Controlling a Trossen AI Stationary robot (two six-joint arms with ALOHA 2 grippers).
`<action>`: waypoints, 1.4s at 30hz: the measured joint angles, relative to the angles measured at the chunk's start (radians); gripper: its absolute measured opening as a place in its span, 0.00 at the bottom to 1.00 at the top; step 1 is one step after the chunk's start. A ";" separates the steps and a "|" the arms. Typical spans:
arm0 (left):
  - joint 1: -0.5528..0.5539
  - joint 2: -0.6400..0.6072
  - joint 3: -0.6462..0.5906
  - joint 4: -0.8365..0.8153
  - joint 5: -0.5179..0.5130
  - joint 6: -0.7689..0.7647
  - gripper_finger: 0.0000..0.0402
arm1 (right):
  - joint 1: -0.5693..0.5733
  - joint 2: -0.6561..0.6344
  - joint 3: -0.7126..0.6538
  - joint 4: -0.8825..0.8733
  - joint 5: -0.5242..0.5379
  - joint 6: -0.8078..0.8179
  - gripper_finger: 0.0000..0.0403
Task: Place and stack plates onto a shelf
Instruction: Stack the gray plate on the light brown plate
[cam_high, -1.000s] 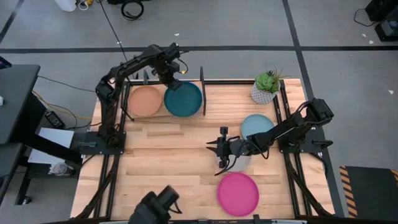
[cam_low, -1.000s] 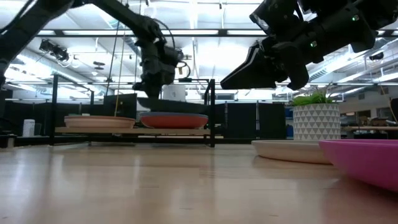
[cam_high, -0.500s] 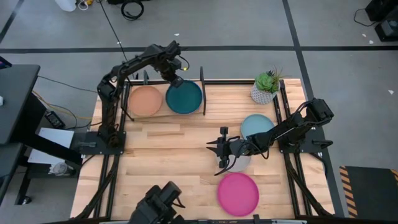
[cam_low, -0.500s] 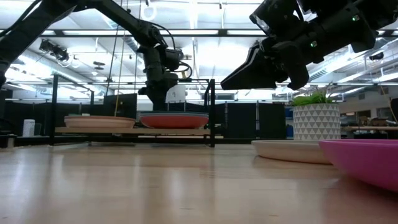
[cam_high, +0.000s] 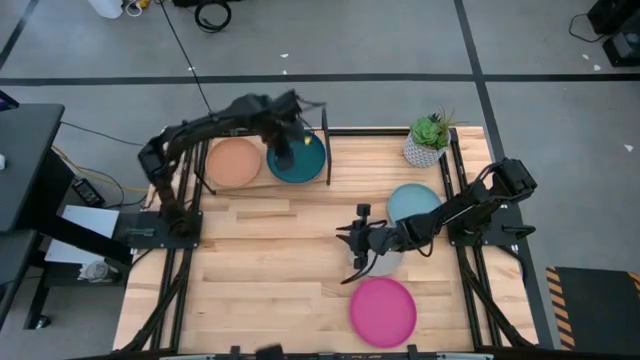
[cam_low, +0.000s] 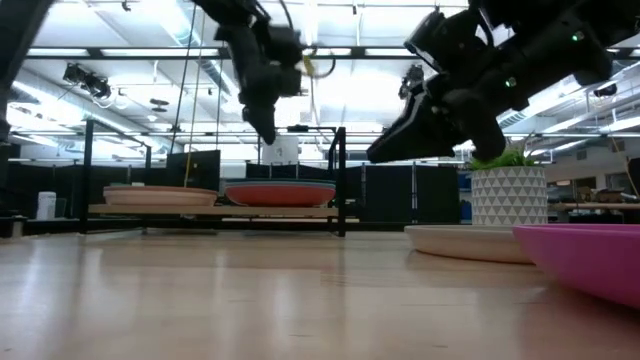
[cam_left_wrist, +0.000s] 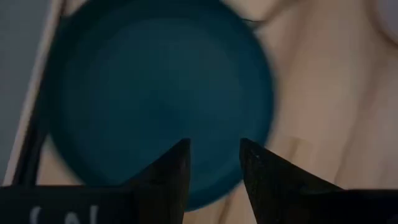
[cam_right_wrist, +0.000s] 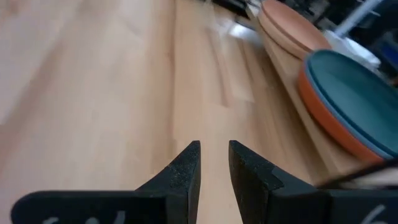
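Far left of the table (cam_high: 260, 260): the shelf (cam_high: 262, 186) carries two stacks. Tan plate (cam_high: 234, 162) tops the left stack; teal plate (cam_high: 297, 159) tops the right stack w/ an orange plate (cam_low: 280, 194) directly under it (low view). Change vs. 1 s ago: the left gripper (cam_high: 283, 153) was down at the teal plate's rear rim; it is now lifted clear and hangs over the plate, jaws empty w/ a narrow gap (left wrist view shows plate surface between the fingers (cam_left_wrist: 177, 163)). Teal plate lies flat and has not shifted since release. Judgement: teal placement is complete; left arm is free for the next pick. Mid-table: the right gripper (cam_high: 352, 250) hovers above the boards, approx. same spot as before, tilted slightly more downward in the low view. Jaws narrow, nearly together, nothing held (right wrist view). A grey plate (cam_high: 388, 262) lies partly hidden beneath the arm. Right side: pale blue plate (cam_high: 412, 202) near the potted plant (cam_high: 429, 140); magenta plate (cam_high: 383, 311) at the front edge. Judgement: at least three plates remain on the table, so the task is roughly half done.
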 joint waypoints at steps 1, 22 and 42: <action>-0.027 -0.031 -0.039 0.027 0.000 0.012 0.36 | 0.007 0.000 0.000 -0.014 0.032 0.005 0.22; -0.501 -0.128 -0.518 0.818 -0.013 0.192 0.36 | 0.073 -0.087 0.010 -0.299 0.272 0.385 0.19; -0.598 -0.030 -0.542 0.949 0.019 0.292 0.36 | -0.049 -0.069 0.177 -1.122 -0.384 0.875 0.13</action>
